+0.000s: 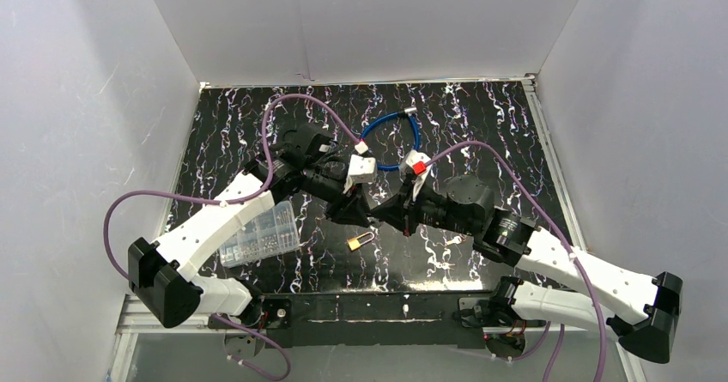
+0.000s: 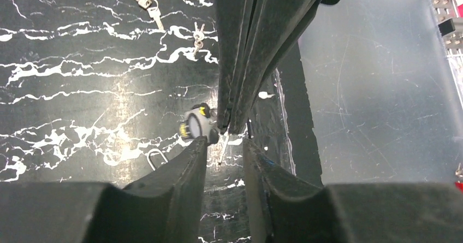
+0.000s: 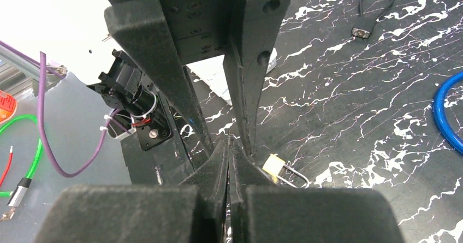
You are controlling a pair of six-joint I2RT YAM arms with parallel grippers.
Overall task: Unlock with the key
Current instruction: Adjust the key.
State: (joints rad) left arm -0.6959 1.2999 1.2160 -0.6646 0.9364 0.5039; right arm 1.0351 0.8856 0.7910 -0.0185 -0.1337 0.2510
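A small brass padlock (image 1: 360, 241) lies on the black marbled table just in front of the two grippers; its yellow body (image 3: 272, 165) and steel shackle (image 2: 156, 158) show in the wrist views. My right gripper (image 3: 230, 142) is shut, and a thin key (image 2: 225, 146) blade pokes out below its fingertips (image 2: 230, 124). A round grey-and-yellow piece (image 2: 192, 125) hangs beside those tips. My left gripper (image 2: 225, 140) faces the right one tip to tip. Its jaws stand narrowly apart either side of the key blade, not touching it. In the top view both grippers (image 1: 371, 211) meet above the padlock.
A blue cable loop (image 1: 391, 142) lies behind the grippers and a clear plastic box (image 1: 257, 236) of small parts sits under the left arm. Two spare key sets (image 2: 148, 5) (image 2: 197, 35) lie further off. A black strap loop (image 3: 377, 8) lies at the far side.
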